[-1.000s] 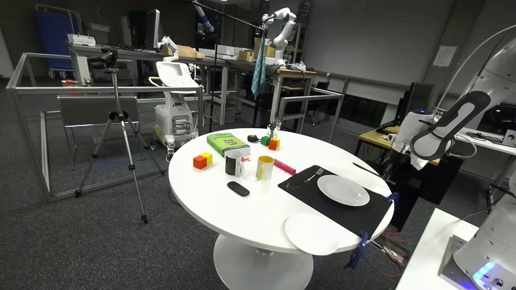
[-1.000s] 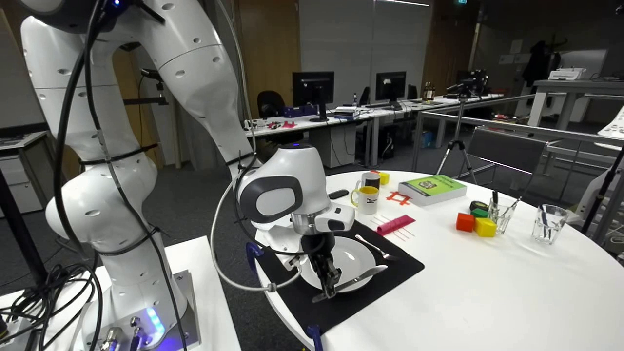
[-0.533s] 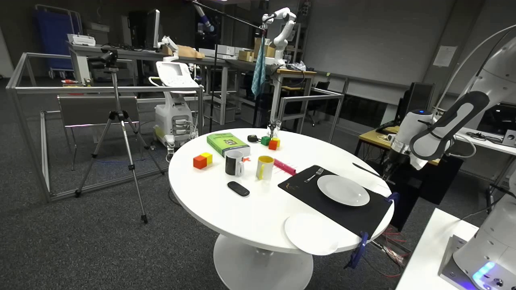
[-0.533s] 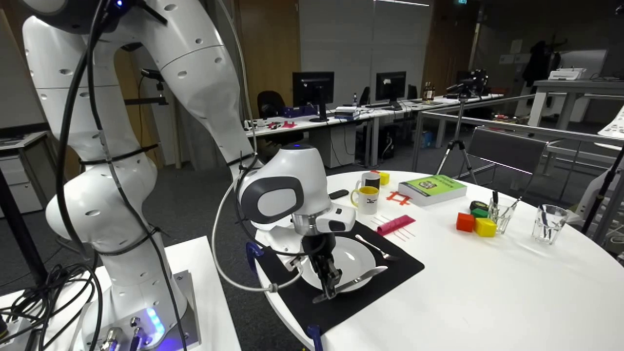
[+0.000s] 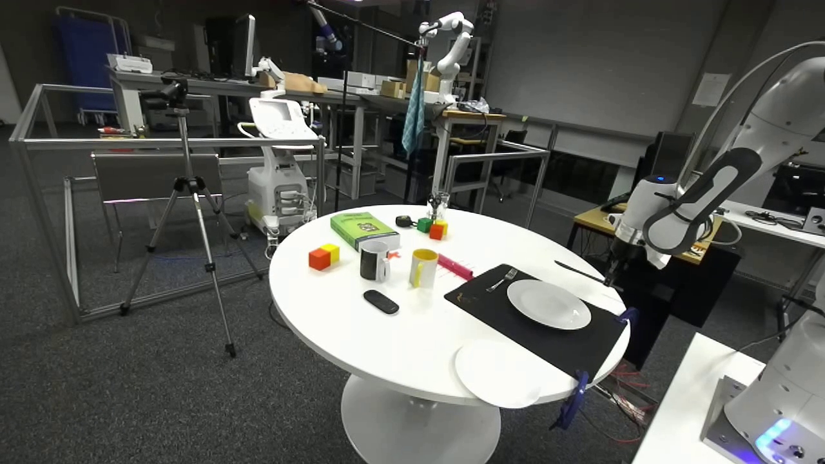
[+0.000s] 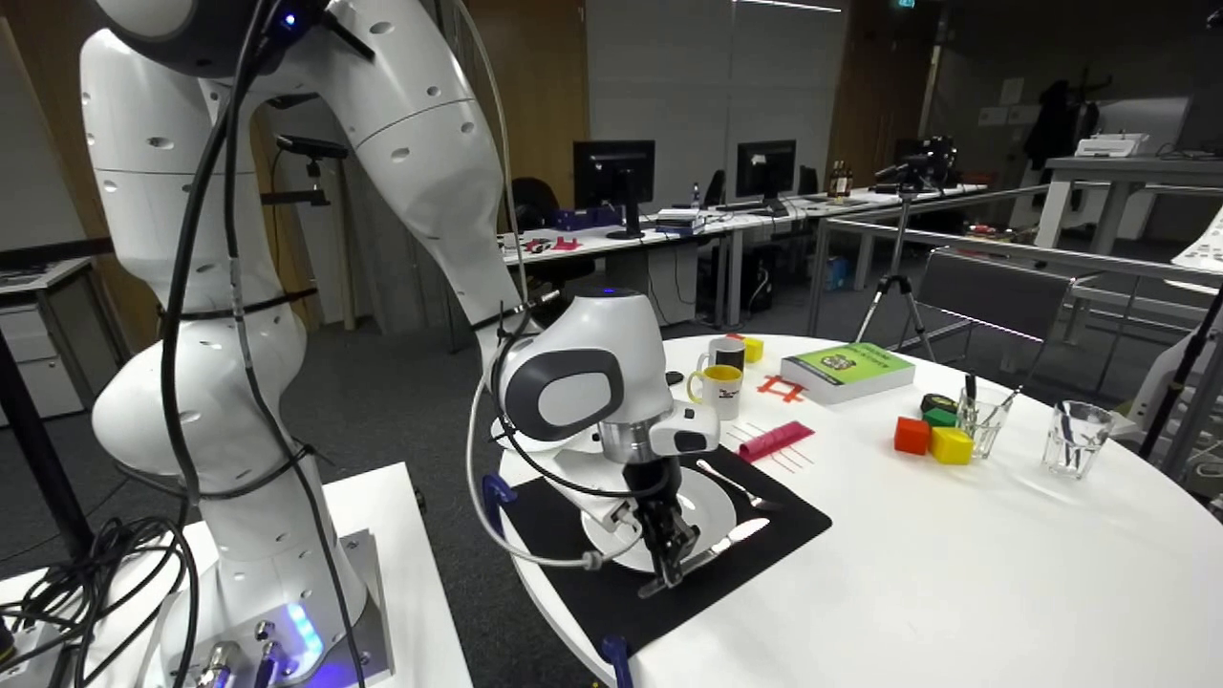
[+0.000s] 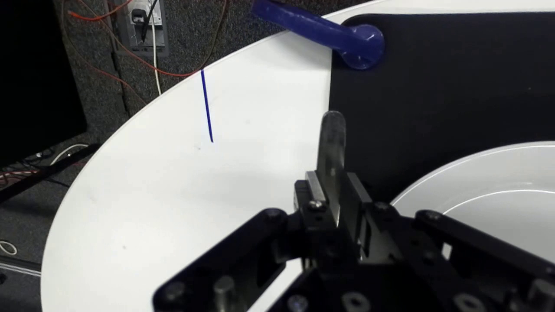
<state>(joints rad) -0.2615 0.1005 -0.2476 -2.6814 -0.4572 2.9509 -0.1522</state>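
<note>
A metal table knife (image 6: 731,540) is pinched in my gripper (image 6: 674,566), one end jutting out on each side of the jaws. From the wrist view, a rounded end of the knife (image 7: 333,138) stands out beyond my gripper (image 7: 336,186), between its two flat pads. The knife hangs over the black placemat (image 6: 592,592) and close to the rim of the white plate (image 6: 705,497) in an exterior view. It is roughly 10 cm above the mat. A fork (image 5: 503,280) lies on the mat at the plate's far side from the gripper.
Blue clamps (image 5: 572,403) grip the mat at the table edge. Elsewhere on the round table are a second plate (image 5: 496,374), a yellow-handled mug (image 5: 423,269), a black-and-white mug (image 5: 374,261), a pink roll (image 6: 774,440), a green book (image 6: 846,368), coloured blocks and a glass (image 6: 1075,440).
Over the last half second my gripper and the knife have shifted together, away from the robot's base and along the table. The plate, fork and mugs have stayed where they were.
</note>
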